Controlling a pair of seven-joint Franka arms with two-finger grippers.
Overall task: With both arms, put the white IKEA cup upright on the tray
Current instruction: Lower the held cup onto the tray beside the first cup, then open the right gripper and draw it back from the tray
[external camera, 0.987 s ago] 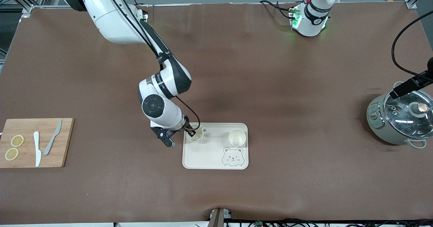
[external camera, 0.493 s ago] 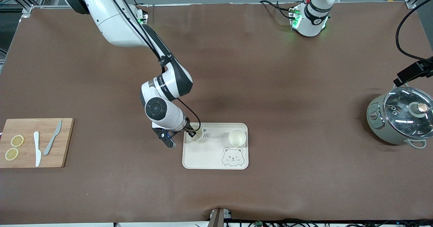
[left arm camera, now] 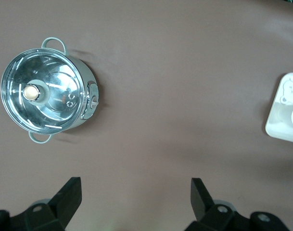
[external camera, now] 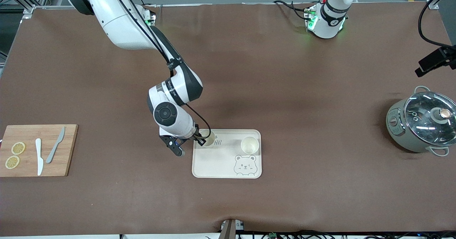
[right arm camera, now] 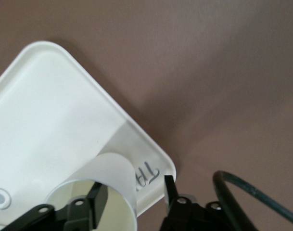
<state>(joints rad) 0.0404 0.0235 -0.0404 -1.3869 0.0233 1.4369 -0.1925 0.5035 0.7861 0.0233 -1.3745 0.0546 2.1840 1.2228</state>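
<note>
A white cup point(external camera: 209, 139) stands upright on the cream bear tray point(external camera: 228, 164), at the tray's corner toward the right arm's end. My right gripper point(external camera: 198, 141) is down at that cup and open. In the right wrist view, one finger point(right arm camera: 95, 198) is inside the cup point(right arm camera: 112, 175) and the other point(right arm camera: 169, 188) is outside it, past the tray's rim point(right arm camera: 151, 144), with a gap to the cup wall. A second white cup point(external camera: 249, 145) stands upright on the tray. My left gripper point(external camera: 424, 68) is open and empty point(left arm camera: 135, 192), up over bare table beside the pot.
A grey pot with a glass lid point(external camera: 420, 123) stands at the left arm's end of the table and shows in the left wrist view point(left arm camera: 43, 96). A wooden cutting board point(external camera: 39, 150) with lemon slices and two knives lies at the right arm's end.
My left gripper has moved off from over the pot's lid toward the arms' bases. My right gripper has shifted only slightly at the cup.
</note>
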